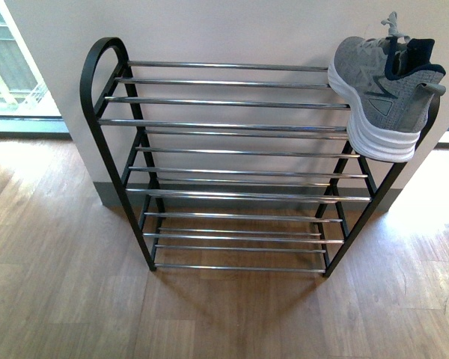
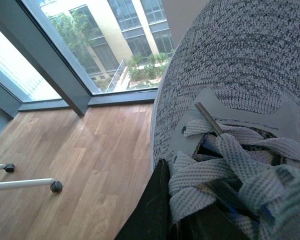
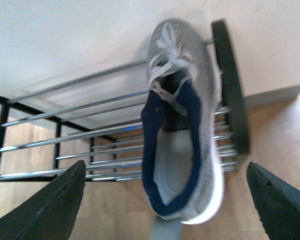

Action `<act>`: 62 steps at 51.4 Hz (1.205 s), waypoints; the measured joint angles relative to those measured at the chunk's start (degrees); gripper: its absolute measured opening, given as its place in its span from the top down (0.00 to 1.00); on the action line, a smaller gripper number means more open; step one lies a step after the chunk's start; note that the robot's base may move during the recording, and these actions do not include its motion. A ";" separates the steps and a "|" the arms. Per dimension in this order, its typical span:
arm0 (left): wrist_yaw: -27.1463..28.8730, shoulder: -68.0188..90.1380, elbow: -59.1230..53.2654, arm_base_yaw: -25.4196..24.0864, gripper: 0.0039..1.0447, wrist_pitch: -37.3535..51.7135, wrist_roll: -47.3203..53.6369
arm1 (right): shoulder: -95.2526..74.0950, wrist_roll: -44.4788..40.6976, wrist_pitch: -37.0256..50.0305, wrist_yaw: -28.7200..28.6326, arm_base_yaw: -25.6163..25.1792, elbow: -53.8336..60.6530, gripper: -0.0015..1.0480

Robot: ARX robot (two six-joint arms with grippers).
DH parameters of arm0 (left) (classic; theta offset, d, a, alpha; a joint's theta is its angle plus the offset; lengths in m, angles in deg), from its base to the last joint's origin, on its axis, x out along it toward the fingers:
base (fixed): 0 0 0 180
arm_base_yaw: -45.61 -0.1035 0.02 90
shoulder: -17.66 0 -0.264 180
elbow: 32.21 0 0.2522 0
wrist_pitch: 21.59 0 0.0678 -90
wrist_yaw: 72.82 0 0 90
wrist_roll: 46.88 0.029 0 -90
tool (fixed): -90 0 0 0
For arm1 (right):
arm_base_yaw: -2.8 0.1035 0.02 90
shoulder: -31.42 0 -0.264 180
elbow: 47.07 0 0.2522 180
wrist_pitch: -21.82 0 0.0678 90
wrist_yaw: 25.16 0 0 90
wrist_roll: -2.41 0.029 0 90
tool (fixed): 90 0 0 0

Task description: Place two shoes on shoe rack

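Branding: the first shoe (image 1: 382, 97) has a triangle outline on its side panel, too small to read as a brand.

Counts: two shoes, one shoe rack (image 1: 232, 126) with four tiers of chrome bars, two grippers.

The first shoe sits on the rack's top tier at its right end. It is tipped so the white sole faces the rack's middle, with the upper just beside the right side loop. Its toe points toward the wall (image 1: 224, 30) behind the rack and its heel hangs past the front bar.

The second shoe (image 2: 240, 65) shows only in the left wrist view, laces close to the lens, with wood floor (image 2: 90, 150) and a window (image 2: 90, 45) behind it. Its place relative to the rack cannot be told.

Jaws: the left gripper (image 2: 175, 205) has one dark finger (image 2: 150, 215) pressed on the shoe's side by the laces. The other finger is hidden, and the gripper is clamped on the second shoe. The right gripper (image 3: 165, 170) is spread wide on the rack's front side, holding nothing, with both fingers clear of the first shoe.
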 joint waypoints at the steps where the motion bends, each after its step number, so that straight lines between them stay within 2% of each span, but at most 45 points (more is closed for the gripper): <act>1: 0.00 0.00 0.00 0.00 0.99 0.00 0.02 | 2.01 -2.14 0.79 1.51 -0.22 1.33 0.08; 3: -0.02 0.00 0.00 0.00 0.99 0.00 0.00 | 6.67 -8.07 4.63 4.07 -0.55 4.76 0.09; 7: 0.00 0.00 0.00 0.00 0.99 0.00 0.02 | 10.12 -12.61 10.67 2.86 -1.01 7.63 0.12; 10: -0.02 0.00 0.00 0.00 0.99 0.00 0.02 | 12.11 -14.84 22.84 0.55 -1.05 12.31 0.20; 18: -0.02 0.00 0.00 0.00 0.99 0.00 0.02 | 15.02 -17.16 41.40 0.48 0.31 24.92 0.40; 25: 0.00 0.00 0.00 0.00 0.99 0.00 0.00 | 18.64 -17.86 45.75 1.42 1.44 32.72 0.58; 35: -0.02 0.00 0.00 0.00 0.99 0.00 0.02 | 27.06 -18.38 48.30 3.39 3.28 43.50 0.99; 40: 0.00 0.00 0.00 0.00 0.99 0.00 0.00 | 29.62 -18.53 48.39 4.07 4.00 46.34 0.98; 43: 0.00 0.00 0.00 0.00 0.99 0.00 0.00 | 31.65 -18.53 48.39 7.04 5.97 48.17 0.98; 62: -0.02 0.00 0.00 0.00 0.99 0.00 0.02 | 43.50 -18.56 44.06 7.48 7.43 55.69 0.98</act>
